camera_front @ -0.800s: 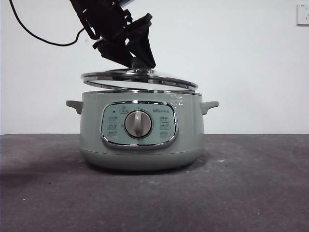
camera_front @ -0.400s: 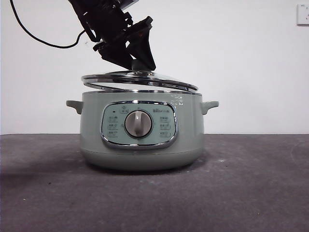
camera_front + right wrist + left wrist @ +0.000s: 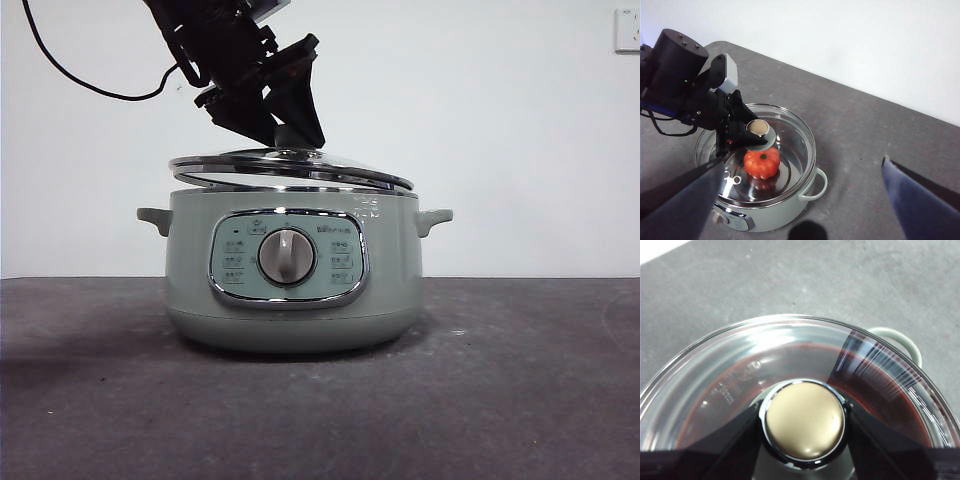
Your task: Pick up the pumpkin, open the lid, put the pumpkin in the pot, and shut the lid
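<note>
The sage-green pot (image 3: 290, 310) stands mid-table with its dial facing the front camera. My left gripper (image 3: 290, 135) is shut on the knob (image 3: 805, 422) of the glass lid (image 3: 290, 165). The lid hangs slightly tilted just over the pot's rim, its right edge at the rim and its left edge a little higher. In the right wrist view the orange pumpkin (image 3: 761, 163) lies inside the pot (image 3: 775, 212), seen through the lid (image 3: 795, 145). My right gripper (image 3: 804, 161) hovers high off to the side of the pot, open and holding nothing.
The grey table (image 3: 520, 380) stretches to both sides of the pot. A white wall stands behind, with a socket (image 3: 627, 28) at the top right. A black cable (image 3: 90, 85) trails from the left arm. One pot handle (image 3: 900, 337) shows beyond the lid.
The left gripper has lowered the lid slightly toward the pot's rim; the gap on the left side has narrowed.
</note>
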